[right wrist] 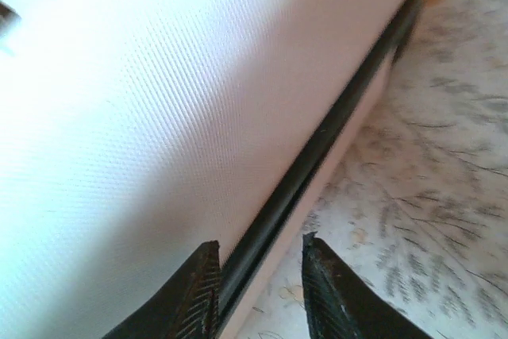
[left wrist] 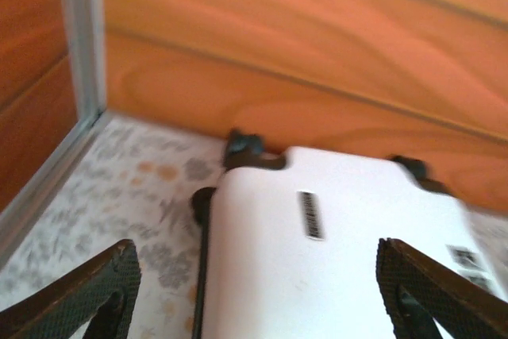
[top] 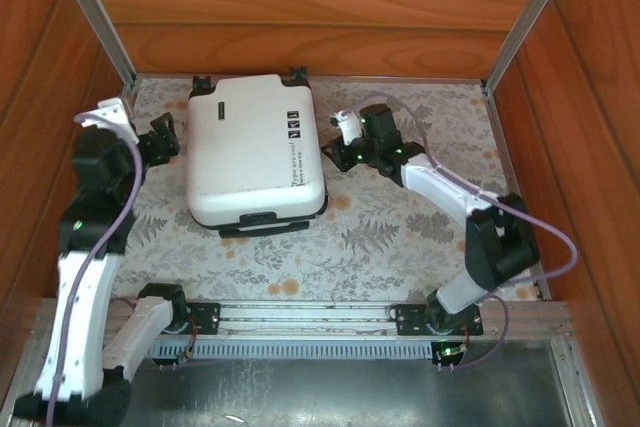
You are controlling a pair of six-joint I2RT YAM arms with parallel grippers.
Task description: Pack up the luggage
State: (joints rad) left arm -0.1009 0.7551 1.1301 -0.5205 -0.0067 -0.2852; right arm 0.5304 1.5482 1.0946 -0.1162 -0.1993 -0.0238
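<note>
The luggage point(top: 255, 147) lies flat and closed at the back of the table, white shell up, wheels toward the back wall, black handle point(top: 262, 220) toward the near side. My left gripper point(top: 162, 137) stands open just off its left side. In the left wrist view my left gripper point(left wrist: 254, 248) spreads wide in front of the luggage point(left wrist: 333, 275), whose wheel point(left wrist: 242, 147) shows. My right gripper point(top: 332, 152) is at the luggage's right edge. In the right wrist view my right gripper point(right wrist: 259, 242) is open, its fingers straddling the black zipper seam point(right wrist: 333, 132) of the luggage point(right wrist: 159, 101).
Wooden walls point(top: 300, 7) close in the back and both sides, with aluminium posts point(top: 95, 12) at the corners. A floral cloth point(top: 380, 237) covers the table. A metal rail point(top: 300, 317) runs along the near edge between the arm bases.
</note>
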